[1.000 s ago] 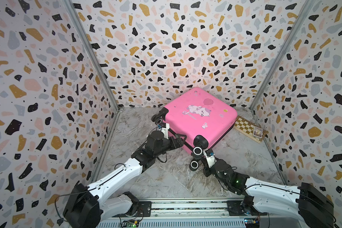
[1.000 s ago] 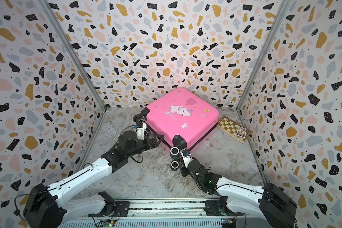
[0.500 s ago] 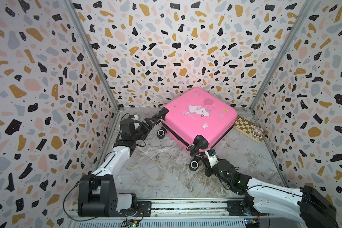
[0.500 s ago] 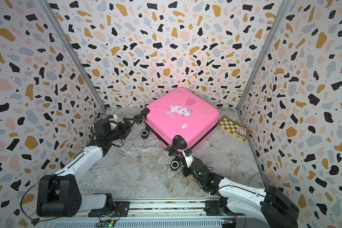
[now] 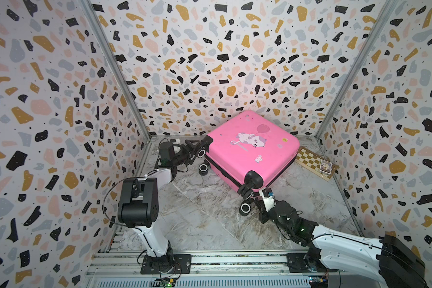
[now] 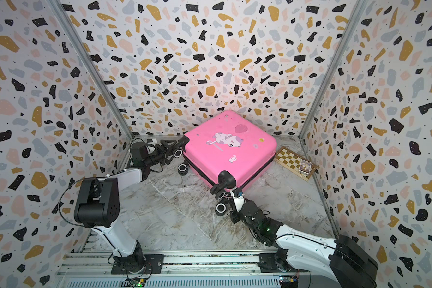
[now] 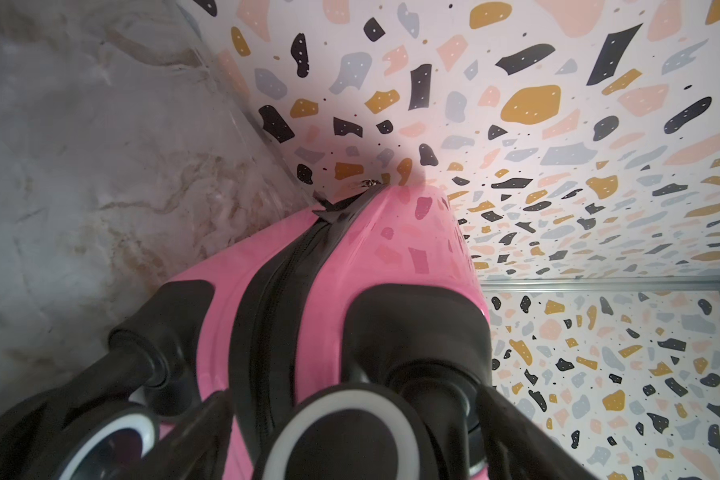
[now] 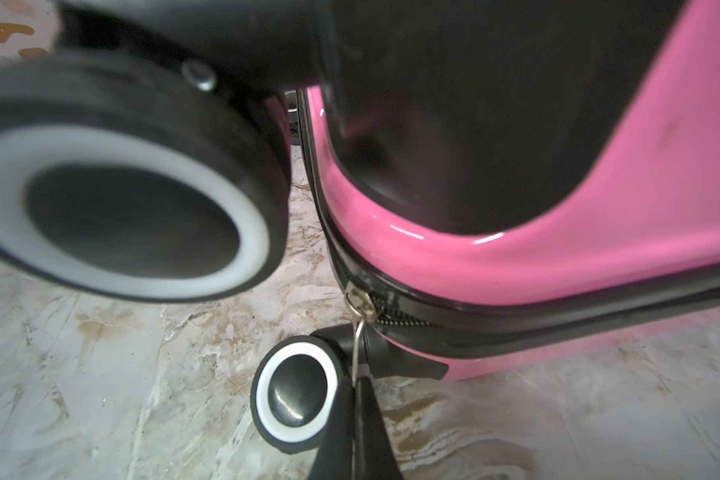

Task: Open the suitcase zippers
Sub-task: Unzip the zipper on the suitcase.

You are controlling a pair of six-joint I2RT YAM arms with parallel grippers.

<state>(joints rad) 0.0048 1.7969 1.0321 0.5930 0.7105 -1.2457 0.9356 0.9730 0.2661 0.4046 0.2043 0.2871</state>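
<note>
quick update: L arm's swung off the near edge of the suitcase [image 5: 247, 154]. The left gripper [image 5: 196, 150] is now sitting at the far wheel corner by the back wall. Its jaws are spreading wide w/ a wheel [image 7: 341, 432] between them, not clearly squeezing it.

Meanwhile the right gripper [image 8: 356, 384] isn't budging. It's still pinching the zipper pull [image 8: 357, 301] at the near corner, btw the two near wheels.

Imo L is getting set to brace the case while R is holding the zipper pull still. Can't tell how much is undone rn.

The case is lying flat on the marble floor, cat side up, back corner near the wall. Both shells are sitting together, so nothing inside is showing.

The chessboard [image 5: 312, 159] is lying by the R wall w/ a small box [image 5: 325, 166] on it.
</note>
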